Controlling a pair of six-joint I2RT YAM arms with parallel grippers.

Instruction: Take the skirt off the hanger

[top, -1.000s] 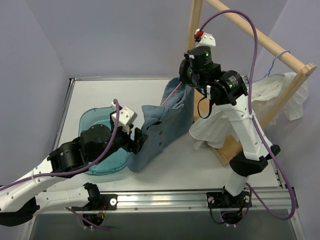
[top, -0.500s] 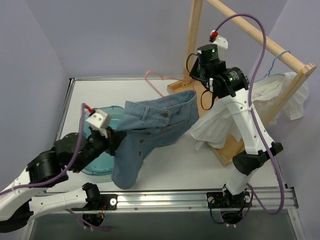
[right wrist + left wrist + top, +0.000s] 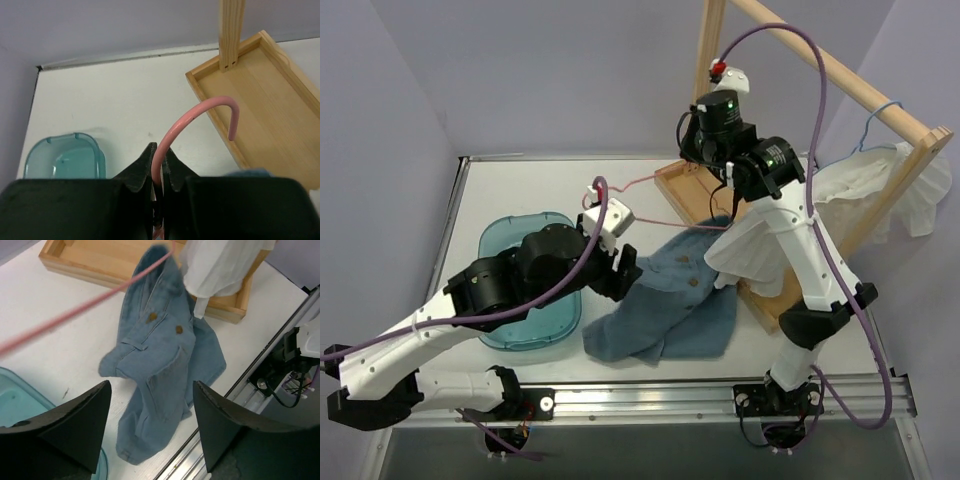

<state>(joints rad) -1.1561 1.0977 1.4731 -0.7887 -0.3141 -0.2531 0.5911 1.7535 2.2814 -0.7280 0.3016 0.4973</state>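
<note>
White crinkly skirt [image 3: 868,182] hangs on the light-blue hanger [image 3: 869,122] at the rack [image 3: 711,35]; light, limp, likely best pinched near its waist. Left claw [image 3: 150,396] gapes empty; right claw [image 3: 159,156] clamps the pink hanger [image 3: 200,107]

No readable text.
No lettering, label, brand mark or no. is legible in any of the 3 views.
</note>
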